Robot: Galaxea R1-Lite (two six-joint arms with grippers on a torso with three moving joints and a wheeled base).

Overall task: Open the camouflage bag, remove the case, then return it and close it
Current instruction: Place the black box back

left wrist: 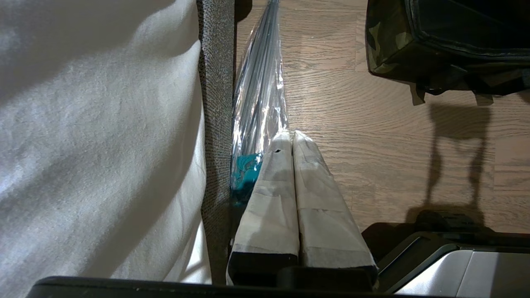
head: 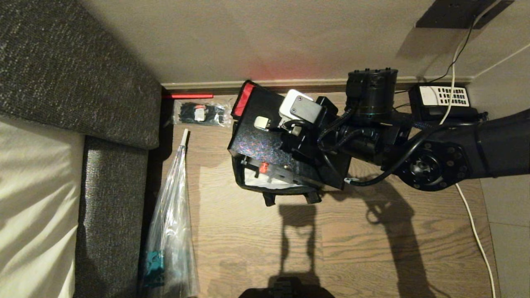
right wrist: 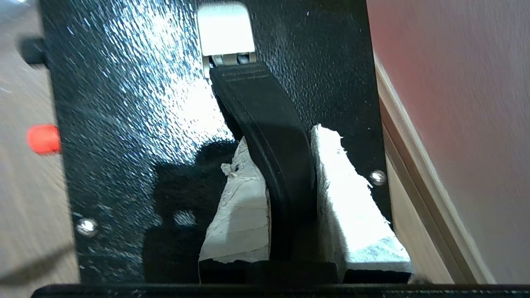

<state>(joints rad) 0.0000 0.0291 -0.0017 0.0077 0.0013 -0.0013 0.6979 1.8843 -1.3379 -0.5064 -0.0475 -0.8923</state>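
**Case held by its handle above the open camouflage bag**

The case (head: pixel 265 145), a black rigid box with a speckled top face, hangs over the open mouth of the camouflage bag (head: pixel 252 182), by the wall at the far side of the wooden floor (head: pixel 372 248). It sits tilted in the head view. A small red latch (head: pixel 263 167) shows on its near side, with the bag's pale grey interior (head: pixel 265 182) visible just below it. The bag's red lid lining (head: pixel 243 100) stands up behind the case, toward the skirting board.

The right gripper (right wrist: pixel 285 182) is clamped on the case's black handle (right wrist: pixel 265 124). In the right wrist view the handle runs between the two white-wrapped fingers (right wrist: pixel 240 215), each pressed against a side of it. One pale handle end (right wrist: pixel 225 27) is seen where the handle joins the case top.

The left gripper (left wrist: pixel 290 138) is idle low beside the sofa (left wrist: pixel 215 82), its white-wrapped fingers pressed together with nothing between them. Its camera shows a camouflage corner of the bag well apart from it.

Other items noted: a folded clear umbrella lying along the sofa edge, a packet of black cable ties (head: pixel 201 113) near the skirting, a black telephone with a white keypad (head: pixel 441 101) at the wall, and a white cable (head: pixel 476 231) across the floor.
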